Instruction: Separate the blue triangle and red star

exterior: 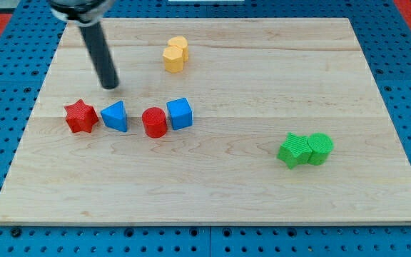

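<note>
The red star (80, 116) lies at the view's left on the wooden board. The blue triangle (115, 116) lies just to its right, close beside it, with a thin gap or light contact between them. My tip (110, 86) is on the board above the blue triangle, a short way toward the view's top, touching neither block. The dark rod rises from it toward the view's top left.
A red cylinder (154, 122) and a blue cube (180, 113) sit together right of the triangle. Two yellow blocks (175, 55) sit near the view's top centre. A green star (292, 150) and a green cylinder (320, 148) sit at the right. The board (212, 193) rests on blue pegboard.
</note>
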Tool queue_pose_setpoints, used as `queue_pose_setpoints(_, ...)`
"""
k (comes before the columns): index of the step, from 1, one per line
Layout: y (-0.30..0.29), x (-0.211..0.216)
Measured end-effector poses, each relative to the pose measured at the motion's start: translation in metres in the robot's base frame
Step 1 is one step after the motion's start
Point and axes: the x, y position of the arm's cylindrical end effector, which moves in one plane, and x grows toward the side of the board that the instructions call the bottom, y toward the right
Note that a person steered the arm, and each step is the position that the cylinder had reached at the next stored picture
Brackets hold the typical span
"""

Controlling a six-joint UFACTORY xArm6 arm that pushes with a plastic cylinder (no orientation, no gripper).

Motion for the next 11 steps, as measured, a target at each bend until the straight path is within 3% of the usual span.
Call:
queue_pose_setpoints(1,-0.005,0.023)
queue_pose_setpoints(2,0.072,0.039)
queue_pose_setpoints(4,-0.033,0.029)
queue_pose_setpoints(5,-0.042,0.056)
queue_pose_setpoints(6,-0.018,0.09)
queue_pose_setpoints(7,0.005,0.092)
queue_pose_setpoints(8,0.042,0.062)
queue_pose_setpoints(9,0.039,0.074)
queue_pose_setpoints(11,0.083,0.152)
